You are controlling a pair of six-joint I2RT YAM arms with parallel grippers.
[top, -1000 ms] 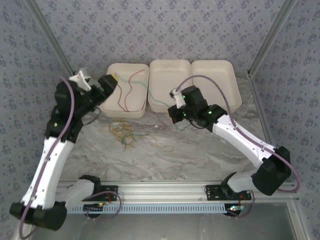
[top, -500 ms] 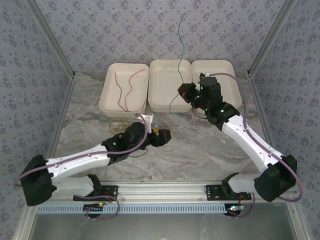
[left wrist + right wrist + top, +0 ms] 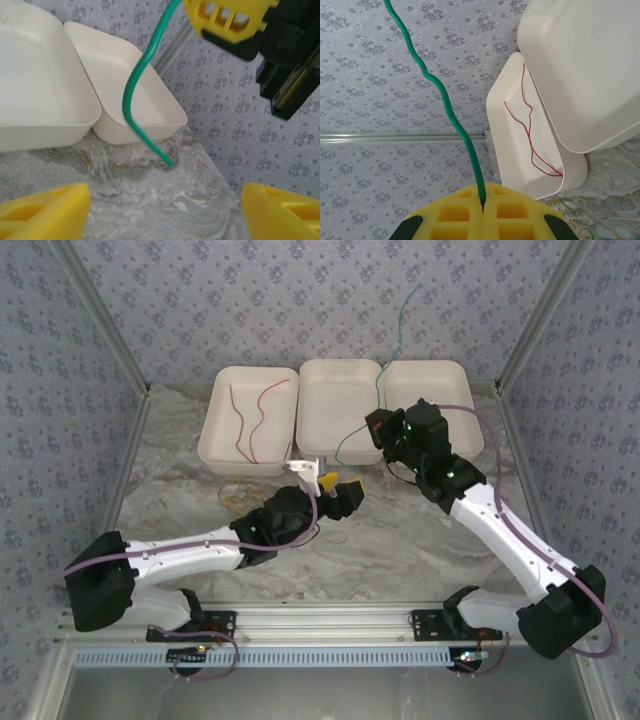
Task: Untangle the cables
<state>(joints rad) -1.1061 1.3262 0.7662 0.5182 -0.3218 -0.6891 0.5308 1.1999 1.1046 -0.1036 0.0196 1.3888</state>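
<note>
My right gripper (image 3: 383, 427) (image 3: 482, 200) hangs above the seam between the middle and right trays, shut on a green cable (image 3: 392, 340) (image 3: 445, 105). One end of the cable rises above the pads. The other end droops to a free tip (image 3: 170, 162) above the table in front of the trays. My left gripper (image 3: 340, 486) (image 3: 165, 210) is open, well above the table, with its yellow fingertips (image 3: 45, 210) wide apart and the green tip just ahead of them. Two red cables (image 3: 250, 415) (image 3: 530, 115) lie in the left tray (image 3: 212, 440). A tangle of thin yellow and green cables (image 3: 238, 498) lies on the table, partly hidden by my left arm.
Three white trays stand in a row at the back: left, middle (image 3: 340, 370) and right (image 3: 445, 375). In the left wrist view the middle tray (image 3: 30, 135) and right tray (image 3: 165, 107) sit ahead. Patterned walls enclose the marble table (image 3: 400, 550).
My left arm swung from the left tray down over the table centre, toward the hanging green end. My right gripper lifted the green cable clear of the tangle and shifted slightly right.
</note>
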